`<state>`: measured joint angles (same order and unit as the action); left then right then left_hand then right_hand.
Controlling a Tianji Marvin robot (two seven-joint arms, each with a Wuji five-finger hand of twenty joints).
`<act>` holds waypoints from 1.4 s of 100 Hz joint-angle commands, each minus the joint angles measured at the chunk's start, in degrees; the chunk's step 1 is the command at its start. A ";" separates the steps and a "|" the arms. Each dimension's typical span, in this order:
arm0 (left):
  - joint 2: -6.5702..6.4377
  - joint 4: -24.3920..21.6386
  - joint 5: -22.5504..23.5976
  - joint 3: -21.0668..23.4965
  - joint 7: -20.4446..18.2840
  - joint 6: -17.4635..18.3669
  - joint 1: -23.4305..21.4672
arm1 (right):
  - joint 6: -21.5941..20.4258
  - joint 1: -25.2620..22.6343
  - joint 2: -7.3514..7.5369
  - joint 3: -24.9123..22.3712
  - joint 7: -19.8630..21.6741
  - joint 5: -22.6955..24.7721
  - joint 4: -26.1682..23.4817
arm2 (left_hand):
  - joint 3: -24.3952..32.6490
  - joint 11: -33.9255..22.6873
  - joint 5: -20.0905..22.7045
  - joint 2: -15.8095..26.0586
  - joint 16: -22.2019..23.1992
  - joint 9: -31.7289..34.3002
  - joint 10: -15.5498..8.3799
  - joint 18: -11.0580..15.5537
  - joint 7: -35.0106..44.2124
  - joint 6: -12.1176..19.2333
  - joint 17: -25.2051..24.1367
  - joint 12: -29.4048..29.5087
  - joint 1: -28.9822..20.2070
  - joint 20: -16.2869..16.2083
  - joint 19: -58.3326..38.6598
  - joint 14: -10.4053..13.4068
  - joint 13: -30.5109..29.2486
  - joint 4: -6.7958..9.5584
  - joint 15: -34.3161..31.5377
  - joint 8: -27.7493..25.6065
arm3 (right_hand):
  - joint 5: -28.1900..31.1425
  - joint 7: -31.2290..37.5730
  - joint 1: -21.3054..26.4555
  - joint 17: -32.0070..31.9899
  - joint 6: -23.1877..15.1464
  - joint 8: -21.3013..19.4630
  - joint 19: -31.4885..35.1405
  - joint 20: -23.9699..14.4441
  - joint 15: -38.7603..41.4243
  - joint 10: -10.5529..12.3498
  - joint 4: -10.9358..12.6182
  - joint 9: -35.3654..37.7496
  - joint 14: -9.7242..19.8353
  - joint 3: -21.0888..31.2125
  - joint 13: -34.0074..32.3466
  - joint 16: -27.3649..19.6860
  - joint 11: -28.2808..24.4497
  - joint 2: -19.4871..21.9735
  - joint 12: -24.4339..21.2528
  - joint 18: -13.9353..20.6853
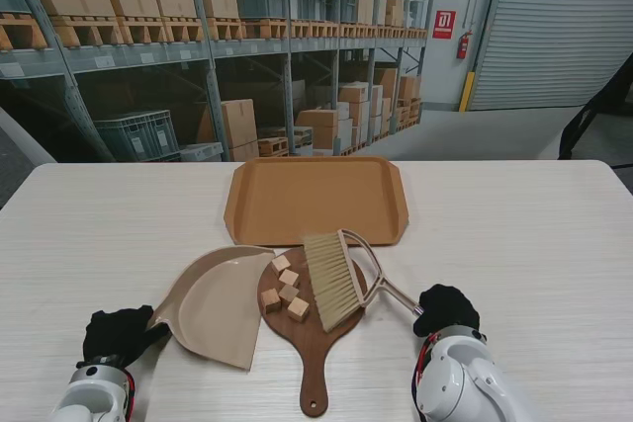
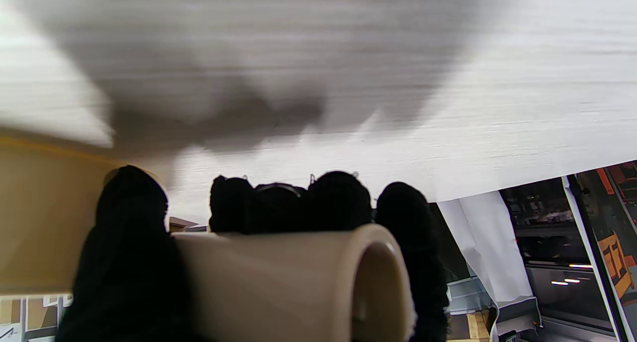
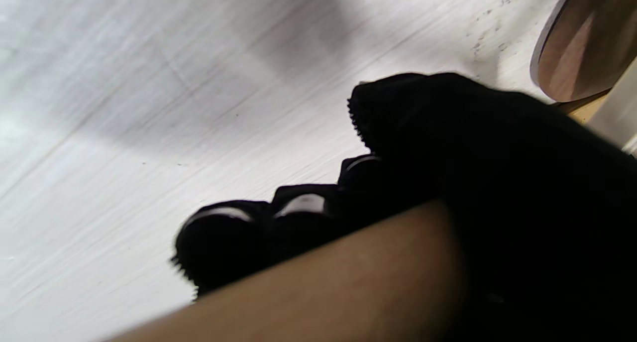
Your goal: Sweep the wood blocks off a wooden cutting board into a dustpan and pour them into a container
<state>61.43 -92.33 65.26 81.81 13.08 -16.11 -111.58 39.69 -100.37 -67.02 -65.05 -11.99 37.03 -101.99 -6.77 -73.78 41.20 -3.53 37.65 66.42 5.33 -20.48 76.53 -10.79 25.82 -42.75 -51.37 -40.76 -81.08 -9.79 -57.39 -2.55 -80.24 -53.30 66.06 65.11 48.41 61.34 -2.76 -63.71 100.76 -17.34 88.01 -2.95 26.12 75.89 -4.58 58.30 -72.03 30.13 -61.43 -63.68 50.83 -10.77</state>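
Note:
Several small wood blocks (image 1: 286, 292) lie on the dark wooden cutting board (image 1: 316, 348) at the table's middle, nearer to me. A beige dustpan (image 1: 220, 303) rests at the board's left edge, its mouth toward the blocks. My left hand (image 1: 119, 333) is shut on the dustpan handle (image 2: 278, 277). A beige brush (image 1: 331, 279) stands with its bristles on the board just right of the blocks. My right hand (image 1: 447, 308) is shut on the brush handle (image 3: 318, 287). The black-gloved fingers (image 2: 338, 197) wrap the dustpan handle.
A tan tray (image 1: 316, 200) with a raised rim lies farther from me, behind the board. The white table (image 1: 534, 244) runs wide to both sides. Warehouse shelving with boxes stands beyond the far edge.

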 commanded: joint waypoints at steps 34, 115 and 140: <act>0.13 0.91 0.13 -0.39 -1.86 0.71 -1.39 | 0.80 -0.93 0.14 2.76 2.76 -2.30 -1.60 | 5.96 -6.26 4.20 8.05 -0.10 3.80 -7.62 -0.37 1.31 -1.87 -0.33 -2.21 -8.16 -1.48 -2.01 7.45 -3.09 2.50 -0.57 0.99 | 9.99 8.47 7.75 3.43 -10.19 0.51 13.83 -0.66 6.85 -3.20 1.99 5.95 5.22 31.65 -1.91 1.81 -0.96 2.56 0.02 10.53; 0.18 1.00 -0.25 -0.34 -1.84 0.84 -1.27 | -5.48 3.96 1.00 9.61 7.34 -5.97 0.79 | 5.94 -6.22 4.17 8.03 -0.14 3.78 -7.64 -0.23 1.44 -1.88 -0.41 -2.24 -8.12 -1.46 -1.96 7.48 -3.02 2.48 -0.43 1.28 | 9.92 8.18 7.23 3.46 -10.64 0.40 13.64 -0.56 6.57 -2.84 2.26 5.82 5.60 31.65 -1.97 1.80 -0.88 3.88 -0.06 10.43; 0.20 0.97 -0.33 -0.26 -1.81 0.75 -1.32 | -9.25 4.33 1.77 10.94 9.64 -6.25 0.95 | 5.97 -6.21 4.17 8.01 -0.13 3.78 -7.64 -0.27 1.45 -1.88 -0.47 -2.24 -8.17 -1.45 -1.92 7.48 -3.02 2.49 -0.43 1.31 | 9.95 8.37 7.12 3.45 -10.72 0.23 13.59 -0.55 6.63 -2.66 2.54 6.11 5.72 31.65 -1.95 2.08 -0.80 4.02 -0.18 10.64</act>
<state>61.36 -92.40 64.94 82.03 13.04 -15.47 -111.75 30.88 -95.65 -65.28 -54.55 -3.42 30.83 -100.68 -6.77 -73.78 41.20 -3.53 37.64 66.42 5.33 -20.45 76.52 -10.81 25.82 -42.74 -51.36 -40.76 -81.08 -9.76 -57.39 -2.05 -80.20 -53.01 66.17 65.18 48.41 61.35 -2.79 -63.71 100.86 -17.34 88.13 -2.94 26.12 75.89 -4.55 58.47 -72.03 30.17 -61.52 -63.90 50.84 -10.76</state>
